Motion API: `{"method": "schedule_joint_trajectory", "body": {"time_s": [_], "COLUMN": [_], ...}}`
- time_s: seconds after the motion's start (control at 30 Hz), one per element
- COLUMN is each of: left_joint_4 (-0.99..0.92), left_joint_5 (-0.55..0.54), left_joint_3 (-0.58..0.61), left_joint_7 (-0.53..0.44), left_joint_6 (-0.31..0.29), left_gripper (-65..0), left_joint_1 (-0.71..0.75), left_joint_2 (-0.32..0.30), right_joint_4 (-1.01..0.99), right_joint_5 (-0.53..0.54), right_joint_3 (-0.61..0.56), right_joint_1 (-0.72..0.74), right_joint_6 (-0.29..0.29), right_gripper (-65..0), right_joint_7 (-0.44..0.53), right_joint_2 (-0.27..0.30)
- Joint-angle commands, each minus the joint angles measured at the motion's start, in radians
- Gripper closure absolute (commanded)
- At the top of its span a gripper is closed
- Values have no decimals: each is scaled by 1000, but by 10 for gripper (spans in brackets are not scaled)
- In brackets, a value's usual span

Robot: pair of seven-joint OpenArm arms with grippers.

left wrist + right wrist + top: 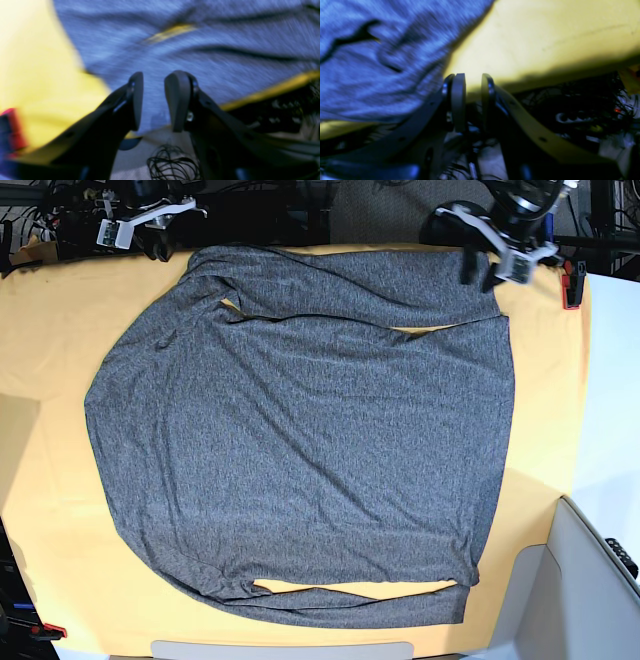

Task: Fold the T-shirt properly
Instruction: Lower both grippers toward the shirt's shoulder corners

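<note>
Charcoal knit fabric of the T-shirt [300, 430] is spread across most of the yellow-orange cloth [50, 330] that covers the work surface, with folded bands laid along both its near and far hems. At the near edge, a sliver of cloth is exposed between the folded band and the body of the garment. Both arms are positioned at the far edge. The left gripper [153, 100] is seen in its wrist view with the jaws parted by a moderate gap and nothing between them; grey knit lies just beyond the fingertips. The right gripper [472, 100] is shown with a narrower gap, likewise empty, and is placed beside the garment's edge, over bare cloth. A red clamp [571, 285] is fixed at the far corner near the left gripper. Risk is judged as follows: if the far band is disturbed by a jaw while an arm is moved, the fold may be dragged open; if the yellow-orange cloth is pinched together with the knit, the cover may be lifted. Wrinkles across the body could be locked in by a further fold. Open cloth is available on both sides of the garment; little room is left at the far edge.
</note>
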Motion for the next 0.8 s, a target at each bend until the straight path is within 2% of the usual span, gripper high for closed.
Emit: {"method": "schedule_joint_trajectory", "body": {"time_s": [0.0, 0.07, 0.23, 0.33, 0.53, 0.77], "left_joint_4": [15, 12, 11, -2, -16, -19], "left_joint_5": [-35, -64, -68, -64, -62, -62], "left_joint_3": [-31, -79, -125, -126, -126, -126], "left_joint_7": [8, 63, 132, 140, 140, 140], "left_joint_6": [-43, -72, -78, -78, -80, -80], "left_gripper": [-195, -195, -197, -197, -197, -197], "left_joint_1": [-9, -41, -86, -106, -118, -118], "left_joint_2": [-3, -3, -3, -3, 0, 0], "right_joint_4": [32, 43, 55, 50, 33, -19], "right_joint_5": [6, 7, 38, 84, 269, 312], "right_joint_3": [2, -4, -4, -4, -6, 2], "right_joint_1": [1, 5, 14, 18, 58, 78], "right_joint_6": [6, 6, 6, 7, 7, -2], "right_gripper": [-124, -141, -204, -217, -220, -220], "right_joint_7": [30, 30, 30, 30, 30, 30], "right_joint_2": [1, -2, -28, -34, -32, -36]}}
